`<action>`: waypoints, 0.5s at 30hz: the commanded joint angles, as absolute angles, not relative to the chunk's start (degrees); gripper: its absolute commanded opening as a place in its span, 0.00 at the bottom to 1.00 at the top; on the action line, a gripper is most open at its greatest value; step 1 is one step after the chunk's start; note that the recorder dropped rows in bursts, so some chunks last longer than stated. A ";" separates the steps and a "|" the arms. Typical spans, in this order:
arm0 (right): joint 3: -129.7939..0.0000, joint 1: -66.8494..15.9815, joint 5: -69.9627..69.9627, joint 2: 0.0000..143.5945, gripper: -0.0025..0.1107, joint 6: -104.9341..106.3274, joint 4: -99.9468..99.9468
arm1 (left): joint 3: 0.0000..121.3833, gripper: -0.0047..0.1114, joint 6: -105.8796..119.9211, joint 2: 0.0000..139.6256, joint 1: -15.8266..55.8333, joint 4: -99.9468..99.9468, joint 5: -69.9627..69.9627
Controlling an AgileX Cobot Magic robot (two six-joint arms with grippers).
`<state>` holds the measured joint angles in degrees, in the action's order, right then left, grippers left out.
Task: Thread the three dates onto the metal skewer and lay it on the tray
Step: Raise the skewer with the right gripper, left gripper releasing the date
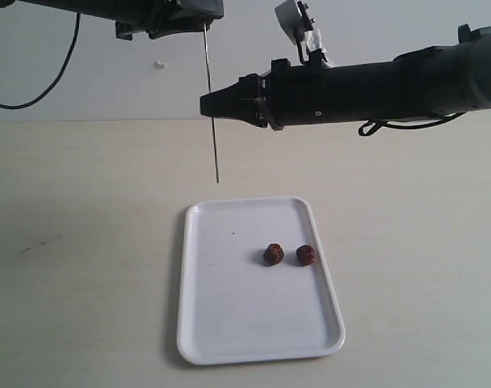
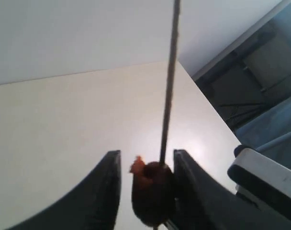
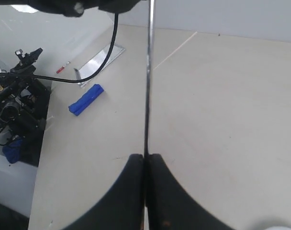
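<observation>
The metal skewer [image 1: 212, 137] hangs upright in the air, its tip just behind the far edge of the white tray [image 1: 205, 323]. My right gripper [image 1: 205, 105] reaches in from the right and is shut on the skewer's middle [image 3: 148, 86], the fingers [image 3: 136, 182] pressed flat together. One date [image 2: 152, 196] sits threaded on the skewer [image 2: 168, 86] between the jaws of my left gripper [image 2: 146, 152], high at the top [image 1: 189, 18]. Those jaws are open: the date rests against one finger [image 2: 188, 182], with a gap to the other. Two dates [image 1: 273, 254] [image 1: 305, 255] lie side by side on the tray.
In the right wrist view, a blue block [image 3: 86, 99], a metal strip [image 3: 100, 58] and a small red pen [image 3: 63, 67] lie on the table's far part, with equipment [image 3: 16, 110] beyond its edge. A black cable [image 1: 44, 89] hangs at the upper left.
</observation>
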<state>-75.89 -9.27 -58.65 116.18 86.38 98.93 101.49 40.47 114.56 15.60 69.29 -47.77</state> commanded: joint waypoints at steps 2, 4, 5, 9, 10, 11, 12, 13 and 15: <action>-76.39 -9.36 -58.22 116.36 0.02 86.69 99.95 | 101.31 0.63 40.71 114.56 15.58 69.17 -47.88; -76.39 -9.36 -58.22 116.36 0.02 85.74 99.95 | 101.31 0.63 40.71 114.56 15.58 69.17 -47.48; -76.39 -9.36 -57.85 116.36 0.02 84.66 99.95 | 101.31 0.63 41.18 114.56 15.39 69.55 -47.30; -76.39 -8.24 -53.70 116.36 0.02 79.01 93.43 | 101.31 0.63 42.52 114.56 15.43 69.55 -47.45; -76.39 -7.64 -52.86 116.36 0.02 77.29 91.10 | 101.31 0.63 42.82 114.56 15.43 69.55 -47.74; -76.39 -6.23 -52.34 116.36 0.02 74.32 87.58 | 101.31 0.63 42.82 114.56 15.43 69.43 -48.16; -76.39 -5.10 -52.34 116.36 0.02 72.54 84.94 | 101.31 0.63 42.82 114.56 15.43 68.96 -48.49; -76.39 -2.81 -52.86 116.36 0.02 70.15 80.47 | 101.31 0.63 42.82 114.56 15.43 67.27 -49.66; -76.39 0.61 -53.86 116.00 0.02 68.71 75.19 | 101.31 0.63 42.71 114.56 15.43 63.11 -51.50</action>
